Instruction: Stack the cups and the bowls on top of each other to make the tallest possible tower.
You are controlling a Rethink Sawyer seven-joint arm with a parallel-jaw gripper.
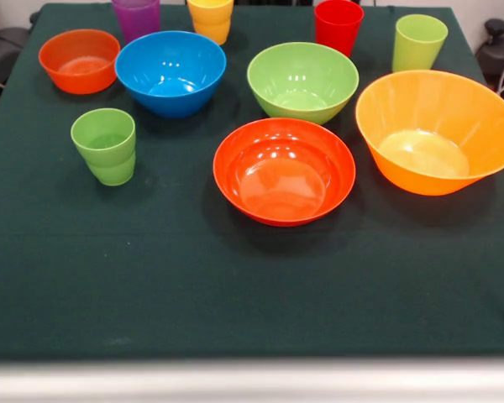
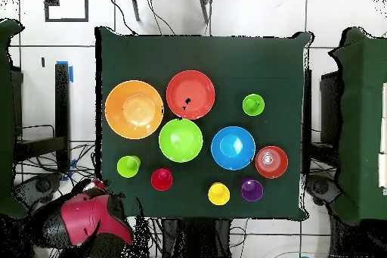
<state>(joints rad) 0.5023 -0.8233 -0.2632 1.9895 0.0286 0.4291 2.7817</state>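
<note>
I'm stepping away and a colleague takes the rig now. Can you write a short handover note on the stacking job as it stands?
Gripper: not visible in the front view; it shows with the red arm, open above the table's corner in the overhead view.

Bowls, all separate and upright on the green cloth: large orange-yellow bowl, red-orange bowl, green bowl, blue bowl, small orange bowl.

Cups, all standing singly: light green cup alone towards the front, second light green cup, red cup, yellow cup, purple cup.

Done: nothing is stacked.
Left: the whole tower.
</note>
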